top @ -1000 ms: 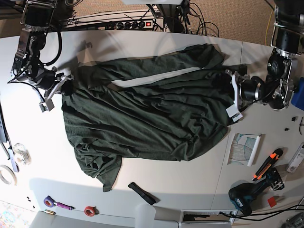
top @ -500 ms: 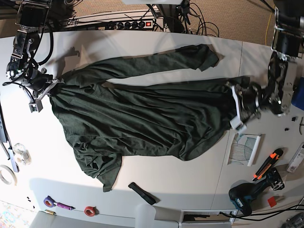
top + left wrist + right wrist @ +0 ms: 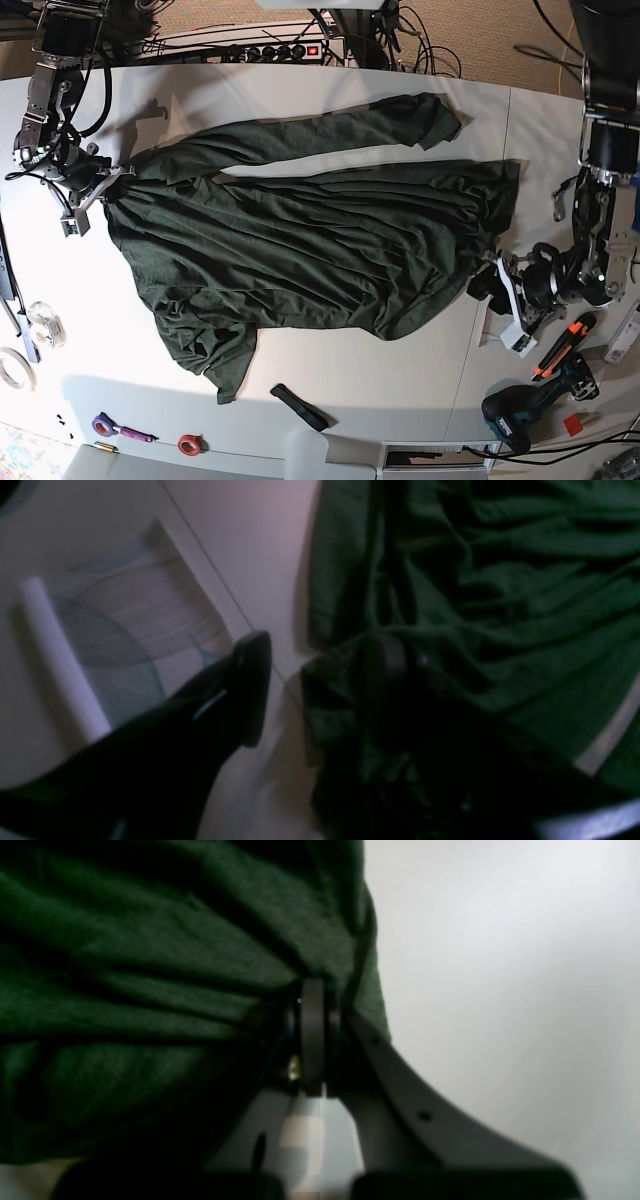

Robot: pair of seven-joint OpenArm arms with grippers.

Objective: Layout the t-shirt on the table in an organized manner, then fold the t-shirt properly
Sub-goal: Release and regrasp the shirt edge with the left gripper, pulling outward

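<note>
pinching t-shirt (image 3: 150, 965) edge, right gripper (image 3: 313, 997) fingertips buried, seemingly clamped

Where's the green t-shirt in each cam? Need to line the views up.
Base: t-shirt spread across the middle of the table, between the two arms.
Left wrist: fills the right half, its edge at the left arm's fingers.
Right wrist: fills the left half, pinched in the right arm's fingers.
Shared landmark: the white table, bare beside the cloth in all three.
</note>
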